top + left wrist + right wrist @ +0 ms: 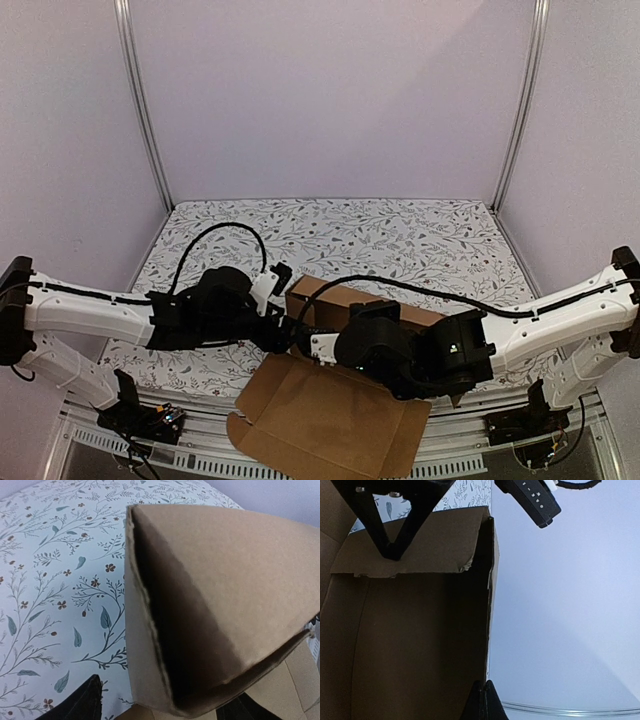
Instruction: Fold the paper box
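Note:
The paper box is brown corrugated cardboard, partly folded, near the table's front middle. Its large flat flap hangs over the front edge. My left gripper is at the box's left end. In the left wrist view its fingers stand wide apart on either side of a folded-over wall; only the right one's tip is hidden. My right gripper is shut on the thin top edge of an upright wall, and sits inside the box in the top view. The left fingers also show over the end wall.
A floral tablecloth covers the table. Metal frame posts and plain walls close it in. The left arm's black cable loops up behind it. A metal rail runs along the front edge.

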Available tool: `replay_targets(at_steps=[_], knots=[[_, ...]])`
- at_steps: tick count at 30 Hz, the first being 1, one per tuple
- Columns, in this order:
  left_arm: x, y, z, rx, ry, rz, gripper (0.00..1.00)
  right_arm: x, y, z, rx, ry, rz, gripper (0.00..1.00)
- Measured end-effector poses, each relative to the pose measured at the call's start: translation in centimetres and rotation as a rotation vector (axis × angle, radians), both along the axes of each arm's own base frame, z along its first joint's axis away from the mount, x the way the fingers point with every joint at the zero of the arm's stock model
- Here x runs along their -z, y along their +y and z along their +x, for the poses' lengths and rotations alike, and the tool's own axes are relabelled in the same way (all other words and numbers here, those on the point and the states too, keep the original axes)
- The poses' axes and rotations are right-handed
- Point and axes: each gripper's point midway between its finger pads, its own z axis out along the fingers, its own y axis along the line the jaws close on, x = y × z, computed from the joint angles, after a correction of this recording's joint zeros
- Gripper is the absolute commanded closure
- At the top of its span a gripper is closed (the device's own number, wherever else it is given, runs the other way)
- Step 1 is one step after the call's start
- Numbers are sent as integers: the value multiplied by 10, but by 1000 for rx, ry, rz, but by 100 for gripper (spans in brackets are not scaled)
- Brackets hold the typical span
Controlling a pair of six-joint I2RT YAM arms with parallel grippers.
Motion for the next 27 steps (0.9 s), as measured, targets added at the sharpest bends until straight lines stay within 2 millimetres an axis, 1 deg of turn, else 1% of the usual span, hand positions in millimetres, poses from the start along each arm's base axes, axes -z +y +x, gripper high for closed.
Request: replay_targets(at_steps=[7, 13, 18, 21, 25, 27], knots=[[2, -3, 0, -37, -43, 15, 26, -2, -1, 0, 5, 4, 19, 100], [1, -1, 1, -98, -85, 13, 26, -2, 0, 0, 10, 12, 36, 100], [0, 1, 8, -160, -120, 2, 34, -2, 1, 0, 12, 21, 55, 100], [1, 2, 10, -186, -127, -9, 44, -2, 1, 0, 16, 23, 64, 100], [2, -1, 14, -202, -139, -19, 65, -2, 1, 0, 19, 27, 74, 100], [2, -2, 14, -201, -146, -20, 73, -2, 1, 0, 21, 28, 80, 100]])
